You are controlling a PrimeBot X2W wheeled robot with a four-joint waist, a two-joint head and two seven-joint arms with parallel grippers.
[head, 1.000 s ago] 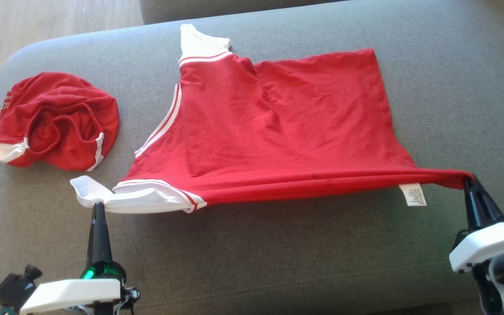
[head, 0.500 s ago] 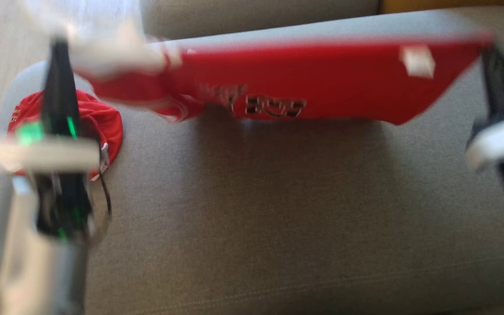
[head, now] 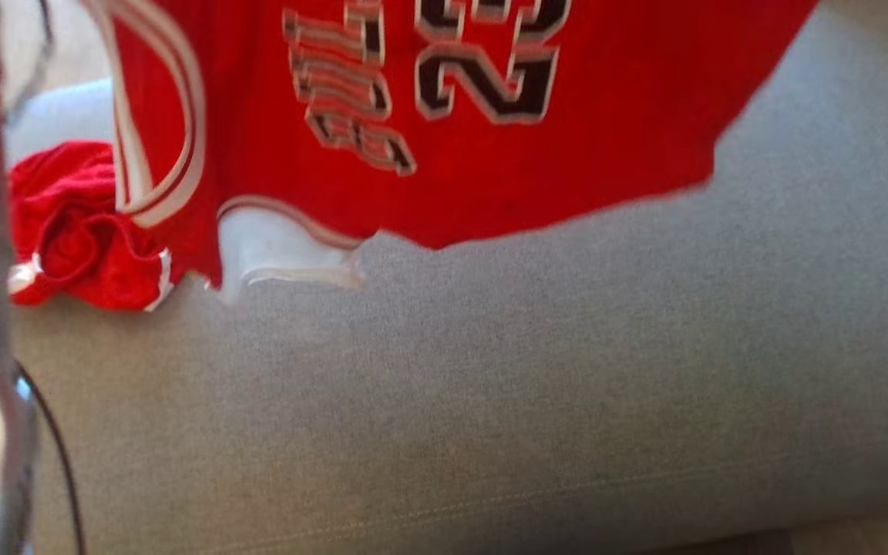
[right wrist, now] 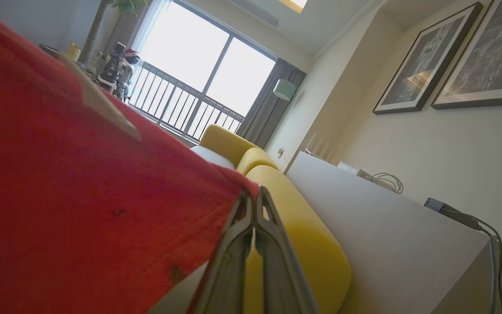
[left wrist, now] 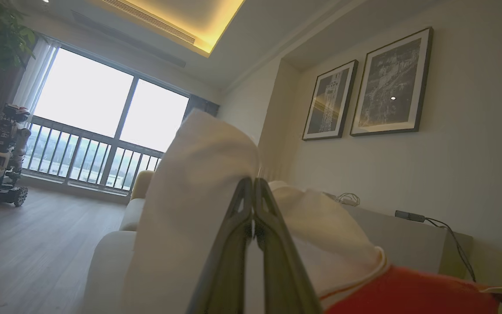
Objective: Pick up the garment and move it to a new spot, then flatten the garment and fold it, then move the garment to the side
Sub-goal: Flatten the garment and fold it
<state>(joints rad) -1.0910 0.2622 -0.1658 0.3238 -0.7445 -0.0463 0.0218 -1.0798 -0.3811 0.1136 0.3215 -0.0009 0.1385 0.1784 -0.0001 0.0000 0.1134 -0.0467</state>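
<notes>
Held up off the grey sofa cushion (head: 490,385), the red jersey (head: 452,116) hangs w/ its printed numbers toward the head cam. Its low white sleeve is near the cushion; contact unclear. At one end the left claw (left wrist: 253,183) is pinched tight on white trim. At the other, the right claw (right wrist: 253,194) is clamped on a red corner. A 2nd red garment (head: 74,231) lies crumpled on the cushion's left.

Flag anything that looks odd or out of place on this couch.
Two things. The red jersey held up over the grey cushion has small dark spots near its pinched corner, stains or holes. A second red garment lies crumpled in a heap at the cushion's left end.
</notes>
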